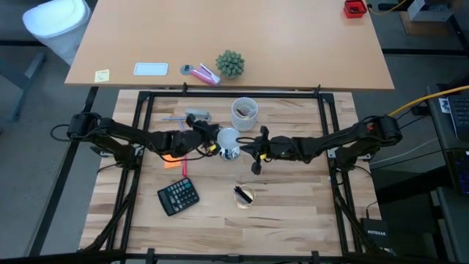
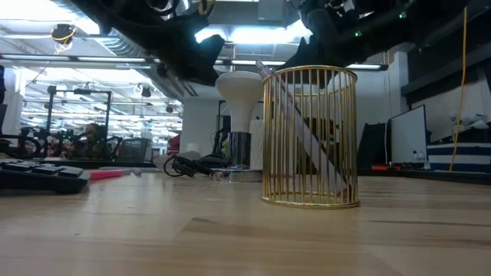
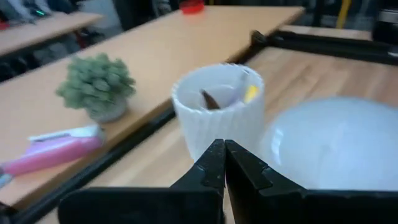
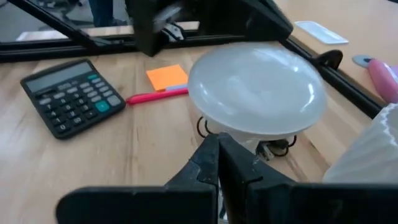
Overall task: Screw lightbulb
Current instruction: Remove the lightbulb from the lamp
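Lightbulb (image 1: 229,138) stands upright at the table's centre in the high view, its base in the silver socket (image 1: 231,153); your left gripper (image 1: 212,141) sits just to its left and your right gripper (image 1: 245,147) just to its right, both with fingers together and neither clamped on anything. In the same view you have a white ribbed cup (image 1: 244,113) just beyond the bulb, a calculator (image 1: 178,196) nearer and to the left, an orange note (image 1: 171,157) and a pink pen (image 1: 184,167) between calculator and left arm, and a gold wire holder (image 1: 244,196) nearer and slightly right. Low view: the bulb (image 2: 239,96) rises from the socket (image 2: 240,153) behind the wire holder (image 2: 310,136), with both dark arms overhead. Left wrist view: closed fingertips (image 3: 214,160) point between the cup (image 3: 217,111) and the bulb's dome (image 3: 339,143); a small green plant (image 3: 97,84) sits on the far desk. Right wrist view: closed fingertips (image 4: 211,152) sit just below the bulb's dome (image 4: 256,89), with the calculator (image 4: 72,94) and note (image 4: 166,76) beyond.
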